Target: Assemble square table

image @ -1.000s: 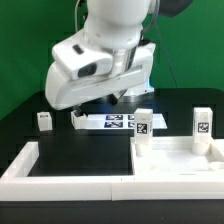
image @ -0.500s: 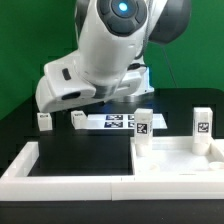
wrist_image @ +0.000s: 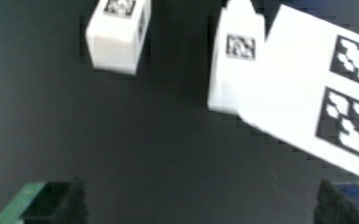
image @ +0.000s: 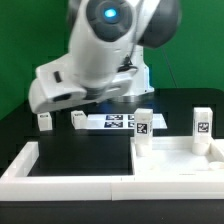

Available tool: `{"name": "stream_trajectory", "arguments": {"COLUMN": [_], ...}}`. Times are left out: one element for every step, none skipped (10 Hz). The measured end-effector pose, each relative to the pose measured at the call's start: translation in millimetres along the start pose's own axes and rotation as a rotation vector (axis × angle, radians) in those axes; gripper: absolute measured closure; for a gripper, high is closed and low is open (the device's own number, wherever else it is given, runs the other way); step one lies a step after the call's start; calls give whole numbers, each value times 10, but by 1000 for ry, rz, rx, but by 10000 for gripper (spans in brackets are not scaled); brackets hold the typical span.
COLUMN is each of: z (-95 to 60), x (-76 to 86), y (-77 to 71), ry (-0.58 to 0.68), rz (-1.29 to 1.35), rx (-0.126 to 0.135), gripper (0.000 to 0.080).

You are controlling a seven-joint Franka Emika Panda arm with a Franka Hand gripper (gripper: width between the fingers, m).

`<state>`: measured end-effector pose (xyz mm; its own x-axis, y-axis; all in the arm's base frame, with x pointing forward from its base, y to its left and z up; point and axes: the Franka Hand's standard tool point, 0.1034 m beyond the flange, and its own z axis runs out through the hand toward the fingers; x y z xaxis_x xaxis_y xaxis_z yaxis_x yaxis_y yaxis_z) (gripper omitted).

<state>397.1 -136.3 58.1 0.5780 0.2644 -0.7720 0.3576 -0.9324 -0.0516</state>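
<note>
The arm (image: pixel 95 60) loomed over the black worktop (image: pixel 80 150). The square panel (image: pixel 175 160) lay at the exterior view's right, beside the L-shaped border wall (image: pixel 70 185), with 2 legs (image: pixel 143 125) upright at its far corners. 2 other legs (image: pixel 44 120) lay flat near the marker board (image: pixel 115 122). Above these the gripper (wrist_image: pixel 197 188) hung spread wide, holding nothing
</note>
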Motion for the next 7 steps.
{"name": "stream_trajectory", "arguments": {"z": [118,82,77,85,120,288,505], "x": [-32,-11,-6,-6,-4,-19,-34], "y": [-42,-32,-33,-36,-55,-146,-235], "ry": [-16,-10,-9,-11,-16,-42,-57], "rz": [-4,-6,-6,-7,16,80,85], "rx": [12,7,6,6,12,39,46], "gripper": [150,150,150,150,150,150,150]}}
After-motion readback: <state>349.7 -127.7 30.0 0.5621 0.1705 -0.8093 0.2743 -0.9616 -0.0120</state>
